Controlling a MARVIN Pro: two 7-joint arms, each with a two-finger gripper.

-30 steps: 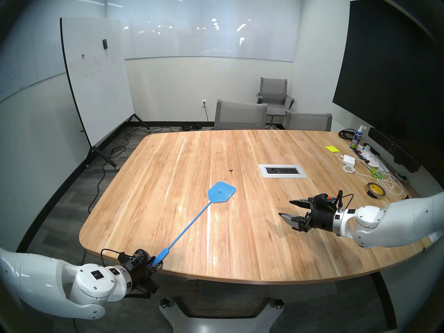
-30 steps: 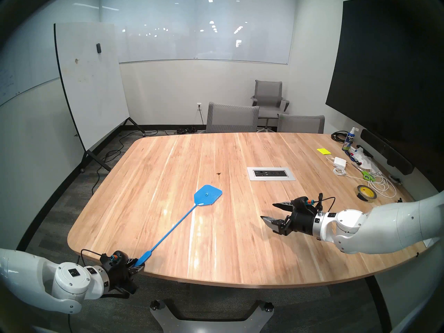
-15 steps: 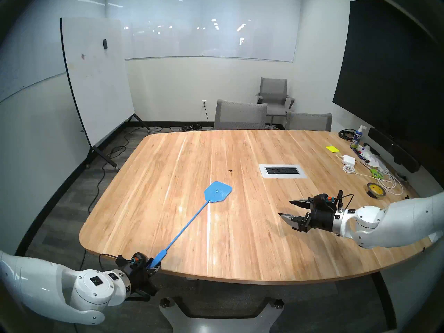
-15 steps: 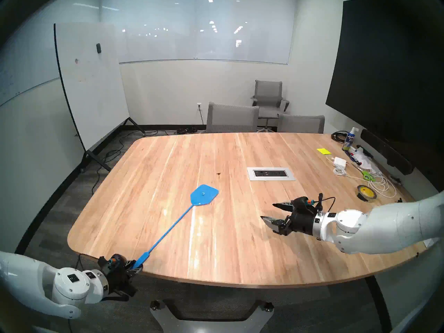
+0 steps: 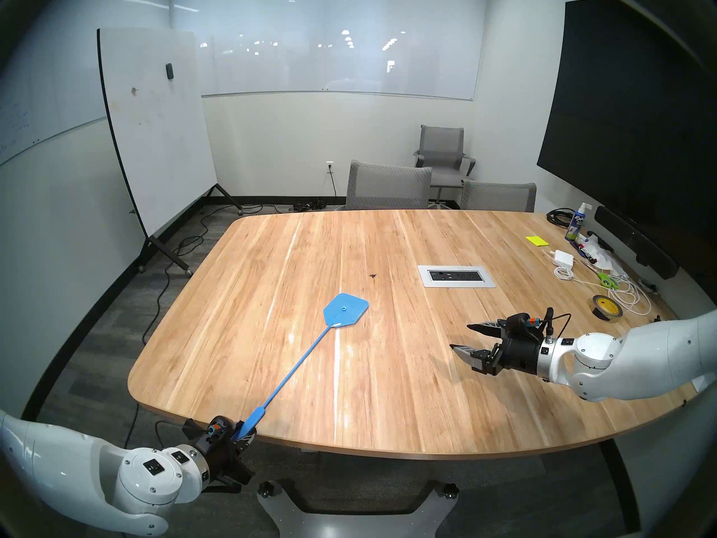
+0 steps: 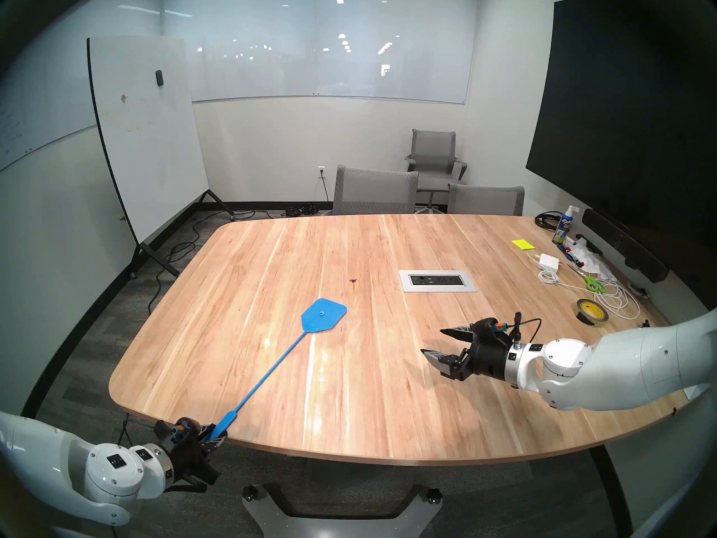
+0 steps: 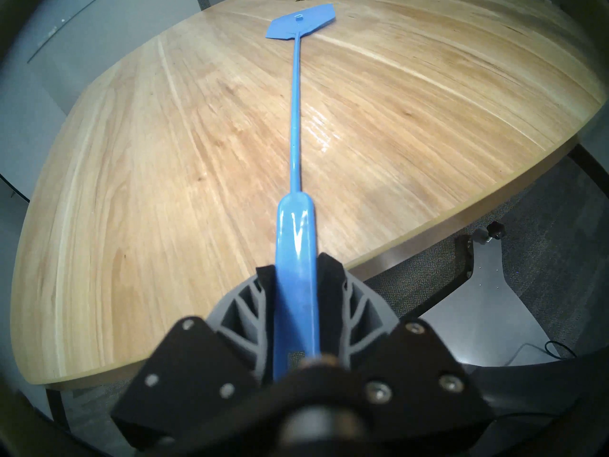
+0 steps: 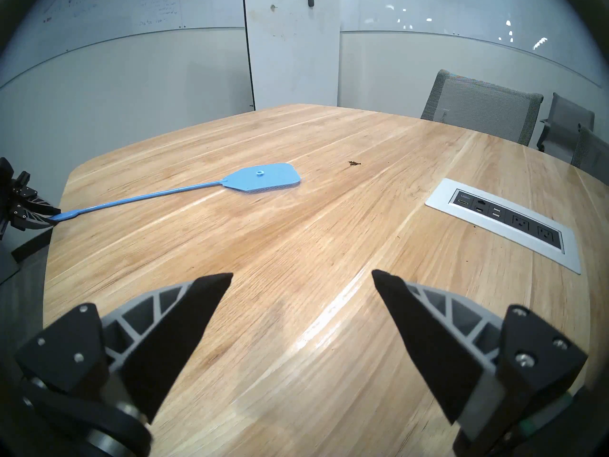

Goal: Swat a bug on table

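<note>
swatter short of its mark on the conference table

the robot's left gripper (image 7: 298,275) was clamped on the grip of a blue fly swatter (image 5: 295,370) at the table's (image 5: 388,370) near edge, close to its near left corner, the thin shaft reaching out across the planks toward the middle. the swatter's head (image 5: 346,310) lay low over the wood; whether it touched the surface could not be told. the bug (image 5: 373,275), a tiny dark speck, sat near the table's centre, just beyond the head's far edge and to the left of the silver outlet panel (image 5: 456,276), clearly uncovered. the right gripper (image 5: 465,337) hung with its fingers spread wide and empty above the table's right half, apart from the swatter and the bug. the step in hand looked like lining up the strike rather than the strike itself. the next move would seem to call for lifting the head, carrying it farther toward the table's centre until it stood over the bug, then bringing it down flat. a flexible shaft could make the head lag or land askew.
</note>
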